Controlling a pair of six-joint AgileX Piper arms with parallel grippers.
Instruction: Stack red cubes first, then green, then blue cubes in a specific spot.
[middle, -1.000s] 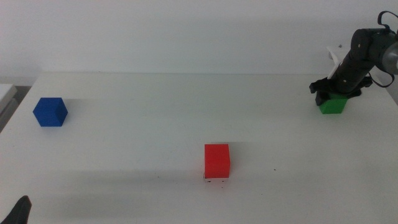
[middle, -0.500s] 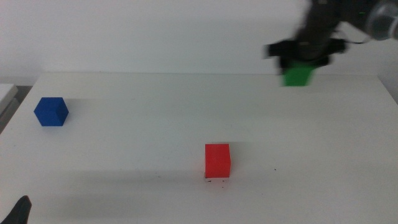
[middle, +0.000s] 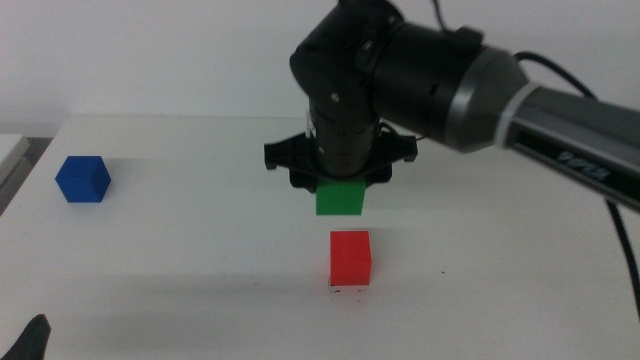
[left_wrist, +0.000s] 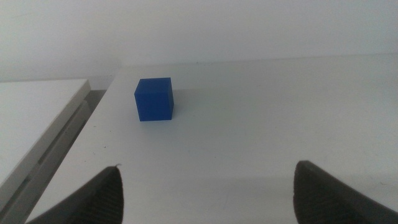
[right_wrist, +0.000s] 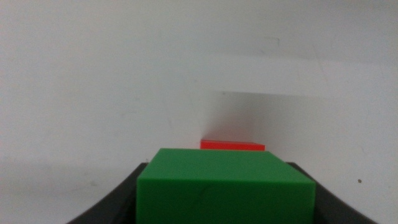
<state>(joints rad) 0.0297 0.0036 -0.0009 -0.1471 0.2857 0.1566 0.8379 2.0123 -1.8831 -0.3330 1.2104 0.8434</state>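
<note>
Right claw (middle: 340, 185) gripping green cube (middle: 339, 198)

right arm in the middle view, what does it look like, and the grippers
The right arm is bulky, glossy black at the wrist, with a pale ring and then a grey link bearing small white lettering. A thin black cable loops beside it. The right gripper is a black crossbar with two dark jaws. The left gripper shows only two dark, matte, rounded jaw tips.
</note>
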